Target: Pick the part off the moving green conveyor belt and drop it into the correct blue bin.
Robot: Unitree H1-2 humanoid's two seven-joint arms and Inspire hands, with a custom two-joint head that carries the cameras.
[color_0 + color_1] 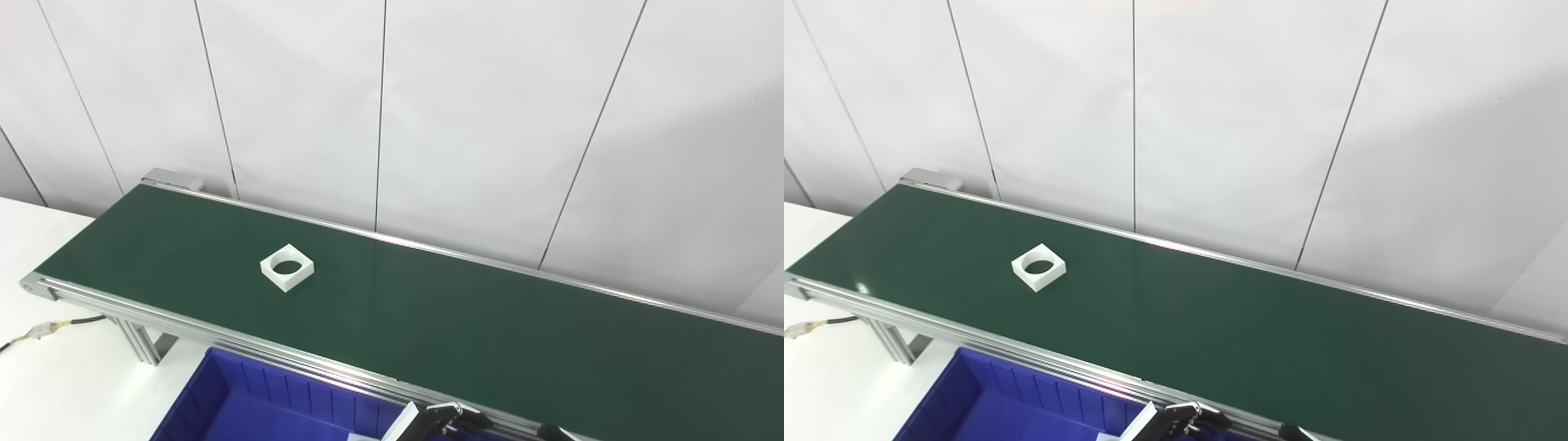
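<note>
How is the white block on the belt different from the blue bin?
The white block is small and square with a round hole through it; the blue bin is far bigger and open-topped. The block lies on the green belt; the bin sits lower, beside the belt's near edge. Both have straight sides.

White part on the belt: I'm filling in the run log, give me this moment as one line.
white square part: flat on green belt, untouched | blue bin: below belt's near edge | hand: at bottom edge, state unclear

Cable on white table
</note>
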